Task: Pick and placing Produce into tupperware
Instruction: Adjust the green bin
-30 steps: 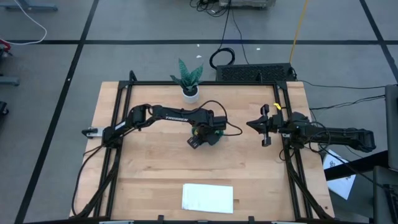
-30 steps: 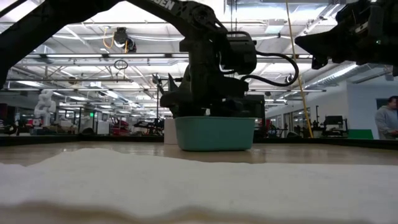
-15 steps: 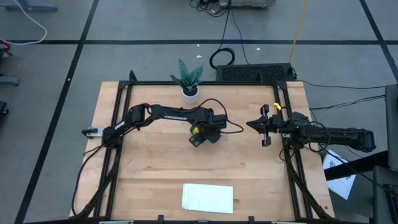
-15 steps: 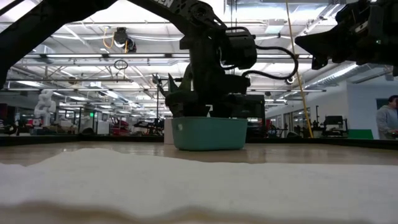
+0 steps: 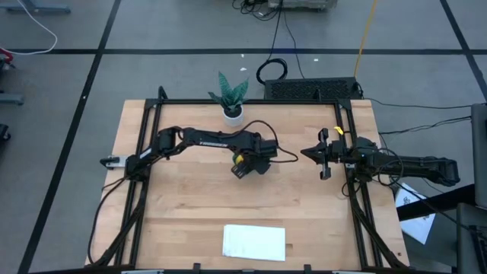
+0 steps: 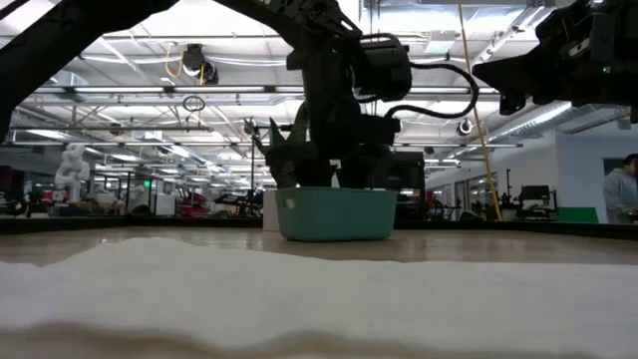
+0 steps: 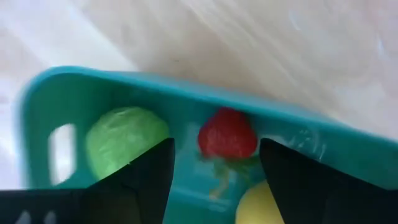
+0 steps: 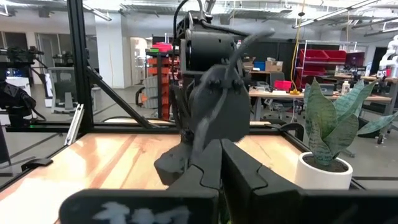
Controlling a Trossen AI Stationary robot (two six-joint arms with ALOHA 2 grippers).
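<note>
Tabletop (image 5: 190,205) centre frame: tub (image 6: 336,213) holds lime (image 7: 126,141), strawberry (image 7: 227,133), lemon (image 7: 264,202). Left gripper (image 7: 214,180) directly above, jaws open and empty. Right gripper (image 5: 323,154) parked right-centre, jaws closed. Risk: retracting jaws clip tub rim, shift it.

The high view looks straight down from far above, taking in the whole surface (image 5: 190,213) and both arms. The low view sits at surface height, facing level across it toward the container (image 6: 336,213) and the room behind. The left wrist view looks down from very close into that same container (image 7: 186,109). The right wrist view faces across the surface at the left arm (image 8: 208,87) and the potted plant (image 8: 329,143), which the high view also shows (image 5: 231,97).
</note>
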